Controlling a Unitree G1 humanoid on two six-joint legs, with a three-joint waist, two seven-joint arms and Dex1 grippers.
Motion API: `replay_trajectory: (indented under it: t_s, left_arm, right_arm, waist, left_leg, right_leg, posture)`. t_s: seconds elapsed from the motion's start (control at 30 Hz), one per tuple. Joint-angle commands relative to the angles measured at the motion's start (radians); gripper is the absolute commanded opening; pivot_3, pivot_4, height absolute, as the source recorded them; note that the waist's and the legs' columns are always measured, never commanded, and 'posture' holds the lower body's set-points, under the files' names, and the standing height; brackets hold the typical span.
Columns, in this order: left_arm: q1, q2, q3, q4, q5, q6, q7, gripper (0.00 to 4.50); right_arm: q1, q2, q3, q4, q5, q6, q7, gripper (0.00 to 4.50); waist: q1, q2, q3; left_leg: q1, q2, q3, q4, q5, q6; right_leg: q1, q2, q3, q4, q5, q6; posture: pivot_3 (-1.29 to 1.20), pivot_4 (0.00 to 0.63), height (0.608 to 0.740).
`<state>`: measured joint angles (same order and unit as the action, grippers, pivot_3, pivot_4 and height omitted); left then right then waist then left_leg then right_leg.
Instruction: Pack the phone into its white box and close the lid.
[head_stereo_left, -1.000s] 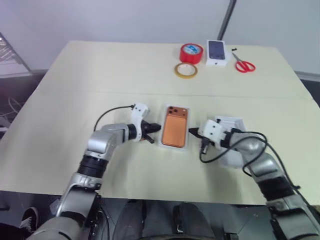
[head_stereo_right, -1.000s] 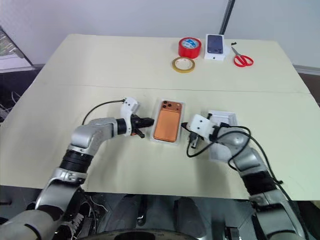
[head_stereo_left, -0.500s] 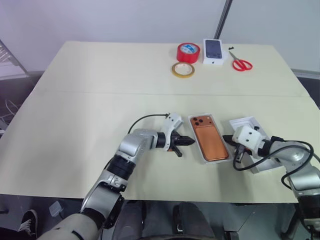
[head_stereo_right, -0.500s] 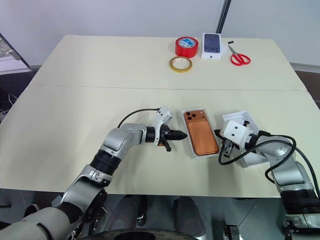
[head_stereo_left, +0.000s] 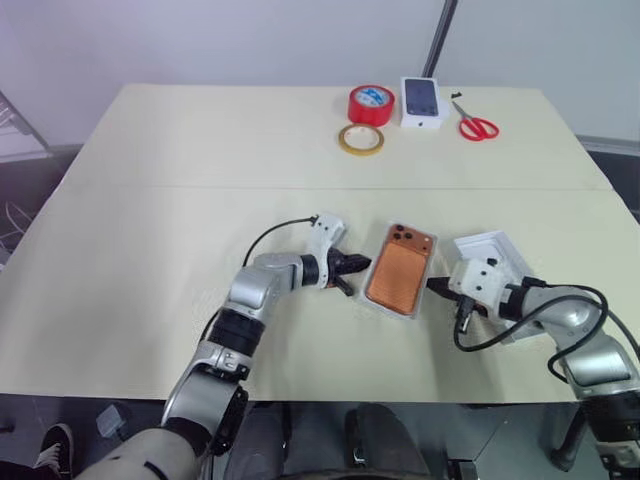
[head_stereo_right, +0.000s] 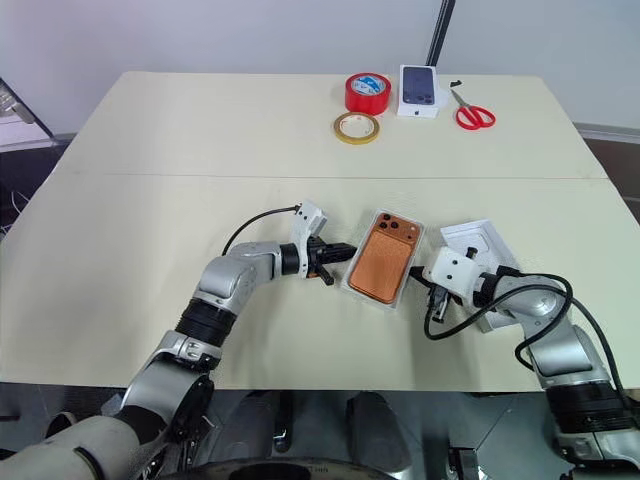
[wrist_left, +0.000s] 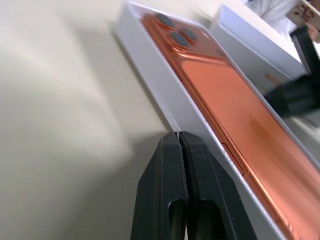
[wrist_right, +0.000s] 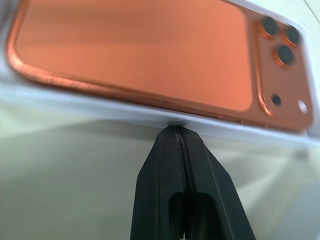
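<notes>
One phone (head_stereo_left: 400, 279), orange, rigid, likely slick, seated in the white box (head_stereo_right: 350, 284) (light card); left gripper (head_stereo_left: 362, 264) and right gripper (head_stereo_left: 432, 284) closed, empty, tips against its long walls; push there.

Both arms are grey-silver metal with black ribbed joint bands, each wrist carrying a white blocky camera housing with a looping black cable, and the left gripper (head_stereo_left: 360, 265) and right gripper (head_stereo_left: 432, 284) each have two matte black wedge fingers with slotted bases.
</notes>
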<state>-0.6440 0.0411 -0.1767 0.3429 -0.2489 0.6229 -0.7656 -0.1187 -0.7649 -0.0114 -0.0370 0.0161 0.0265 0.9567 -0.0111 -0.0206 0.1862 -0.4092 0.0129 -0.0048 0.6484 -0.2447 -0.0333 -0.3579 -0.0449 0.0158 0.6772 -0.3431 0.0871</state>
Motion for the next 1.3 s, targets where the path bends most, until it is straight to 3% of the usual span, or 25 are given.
replay_trajectory:
  t_s: [0.03, 0.3, 0.77, 0.97, 1.2, 1.3]
  left_arm:
    - [0.017, 0.01, -0.065, -0.063, -0.005, -0.027, -0.07, 0.11]
    - [0.023, 0.026, -0.069, -0.077, -0.011, 0.002, -0.081, 0.11]
    - [0.036, 0.043, -0.045, -0.089, 0.0, -0.002, -0.055, 0.11]
    - [0.057, 0.098, -0.067, -0.125, 0.0, 0.002, -0.111, 0.11]
    - [0.082, 0.204, 0.007, -0.174, -0.04, 0.035, -0.129, 0.11]
    - [0.096, 0.242, 0.053, -0.21, -0.084, 0.034, -0.148, 0.92]
  right_arm:
    - [-0.037, 0.015, 0.013, -0.043, 0.021, -0.038, -0.007, 0.0]
    - [-0.101, 0.035, 0.038, 0.037, -0.014, -0.086, -0.049, 0.0]
    - [-0.067, -0.004, 0.016, 0.037, -0.017, -0.099, -0.037, 0.0]
    - [-0.065, -0.024, 0.002, 0.048, -0.017, -0.116, -0.043, 0.0]
    - [-0.029, -0.088, -0.044, 0.094, -0.02, -0.134, -0.053, 0.0]
    - [-0.026, -0.1, -0.056, 0.146, -0.048, -0.14, -0.096, 0.0]
  waist:
    - [-0.002, 0.0, 0.0]
    - [0.0, 0.0, 0.0]
    - [0.001, 0.0, 0.0]
    - [-0.001, 0.0, 0.0]
    - [-0.001, 0.001, 0.0]
    - [-0.001, 0.0, 0.0]
  left_leg:
    - [0.0, 0.0, 0.0, 0.0, 0.0, 0.0]
    - [0.0, 0.0, 0.0, 0.0, 0.0, 0.0]
    - [0.0, 0.0, 0.0, 0.0, 0.0, 0.0]
    - [0.0, 0.0, 0.0, 0.0, 0.0, 0.0]
    - [0.001, 0.0, 0.0, 0.001, 0.0, -0.001]
    - [0.001, 0.0, 0.0, 0.001, 0.0, -0.001]
  right_leg:
    - [0.0, 0.0, 0.0, 0.0, 0.0, 0.0]
    - [0.0, 0.0, 0.0, 0.0, 0.0, 0.0]
    - [0.0, 0.0, 0.0, 0.0, 0.0, 0.0]
    - [0.0, 0.0, 0.0, 0.001, 0.0, 0.0]
    - [0.0, 0.0, 0.0, 0.003, 0.0, 0.0]
    - [0.0, 0.0, 0.0, 0.003, 0.0, 0.0]
  posture:
    - [0.0, 0.15, 0.74]
    - [0.0, 0.15, 0.74]
    - [0.0, 0.15, 0.74]
    - [0.0, 0.15, 0.74]
    - [0.0, 0.15, 0.74]
    - [0.0, 0.15, 0.74]
